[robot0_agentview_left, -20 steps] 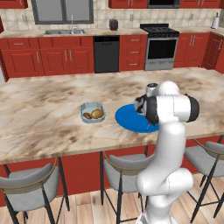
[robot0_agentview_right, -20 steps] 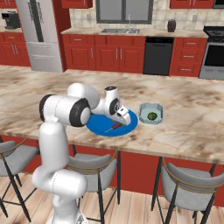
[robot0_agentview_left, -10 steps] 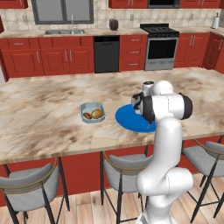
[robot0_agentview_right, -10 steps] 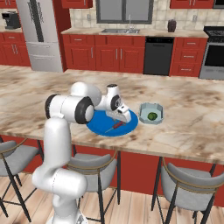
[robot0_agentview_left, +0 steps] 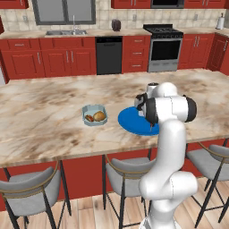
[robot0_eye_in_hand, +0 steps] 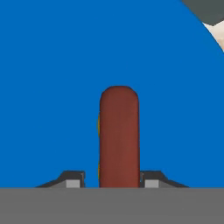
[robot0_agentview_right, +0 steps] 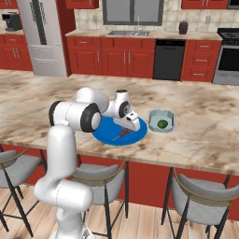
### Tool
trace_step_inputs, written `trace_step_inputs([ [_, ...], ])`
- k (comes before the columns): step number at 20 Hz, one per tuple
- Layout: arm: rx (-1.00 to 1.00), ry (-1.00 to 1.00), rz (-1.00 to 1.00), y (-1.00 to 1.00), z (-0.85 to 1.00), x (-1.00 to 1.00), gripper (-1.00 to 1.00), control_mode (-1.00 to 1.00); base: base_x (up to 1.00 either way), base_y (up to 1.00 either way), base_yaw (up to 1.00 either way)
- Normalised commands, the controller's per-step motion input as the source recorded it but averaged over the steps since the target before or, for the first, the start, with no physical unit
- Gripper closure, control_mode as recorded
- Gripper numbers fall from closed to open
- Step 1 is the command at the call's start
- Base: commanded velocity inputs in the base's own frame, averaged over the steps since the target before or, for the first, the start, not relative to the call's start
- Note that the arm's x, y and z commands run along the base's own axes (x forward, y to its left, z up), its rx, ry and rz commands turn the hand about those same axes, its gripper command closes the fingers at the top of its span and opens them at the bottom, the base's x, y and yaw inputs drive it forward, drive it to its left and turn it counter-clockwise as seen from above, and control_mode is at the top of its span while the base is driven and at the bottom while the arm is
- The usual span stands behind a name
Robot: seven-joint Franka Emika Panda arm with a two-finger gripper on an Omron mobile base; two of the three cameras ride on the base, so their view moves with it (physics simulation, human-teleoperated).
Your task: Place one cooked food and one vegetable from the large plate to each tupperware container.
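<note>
The large bright blue plate (robot0_agentview_left: 130, 121) (robot0_agentview_right: 103, 136) (robot0_eye_in_hand: 52, 65) lies on the island counter. On it rests a reddish-brown sausage (robot0_eye_in_hand: 119, 131) (robot0_agentview_right: 119, 136). My gripper (robot0_eye_in_hand: 112, 180) (robot0_agentview_right: 131, 124) is down at the plate, open, with one fingertip on each side of the sausage's near end and a thin gap on the left side. One tupperware container (robot0_agentview_left: 94, 115) left of the plate holds one browned cooked food and a potato. The other tupperware container (robot0_agentview_right: 161, 121) right of the plate holds a green vegetable.
Grey stools (robot0_agentview_left: 29, 190) (robot0_agentview_right: 200, 193) stand under the counter's near edge. Bare marble counter (robot0_agentview_left: 40, 125) spreads left of the tubs. The far wall carries red cabinets, a sink, a dishwasher and a stove (robot0_agentview_left: 165, 47).
The hand has risen a little from the blue plate over the last second. The tubs and the plate have stayed put.
</note>
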Motion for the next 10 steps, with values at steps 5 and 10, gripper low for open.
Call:
trace_step_inputs([
  [5,0.02,-0.05,-0.01,0.00,0.02,-0.15,1.00,-1.00,0.00,0.00,0.00],
  [10,-0.03,-0.08,0.04,-0.27,0.59,0.00,1.00,-1.00,0.00,0.00,0.00],
])
